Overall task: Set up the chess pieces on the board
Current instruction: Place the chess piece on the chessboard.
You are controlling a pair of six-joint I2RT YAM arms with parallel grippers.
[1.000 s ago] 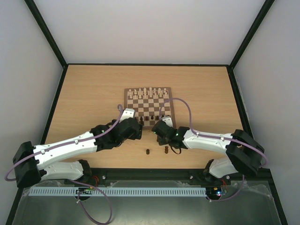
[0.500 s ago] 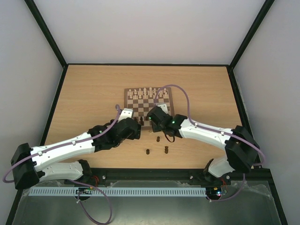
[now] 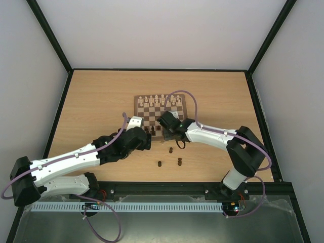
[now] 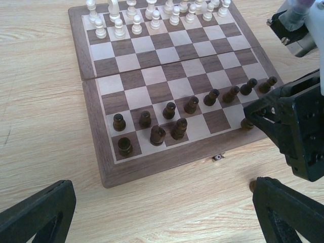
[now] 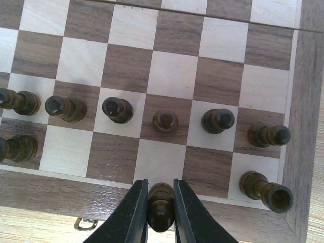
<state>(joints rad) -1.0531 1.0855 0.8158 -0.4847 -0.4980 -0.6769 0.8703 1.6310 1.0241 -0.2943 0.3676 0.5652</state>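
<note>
The board (image 3: 137, 109) lies mid-table, cream-white chessmen along its far rows. Dark chess pieces stand in a pawn row (image 4: 191, 104) and a part-filled near row (image 4: 157, 135). My right gripper (image 5: 160, 212) is shut on a dark piece (image 5: 161, 201), held over the board's near border (image 5: 61, 190), just short of a bare light square. In the top view it (image 3: 163, 129) is at the board's near edge. My left gripper (image 4: 162, 217) is open and empty, well above the table in front of the board; it also shows in the top view (image 3: 148, 136).
Three dark pieces stand loose on the table in front of the board (image 3: 170, 150) (image 3: 159, 163) (image 3: 179, 162). A dark rook (image 5: 266, 190) stands in the board's near right corner. The right arm's black wrist (image 4: 296, 129) hangs over the board's near right side.
My right gripper has moved from the table by the loose pieces up to the board's near edge, a dark piece in it. The left arm has edged slightly to the left.
</note>
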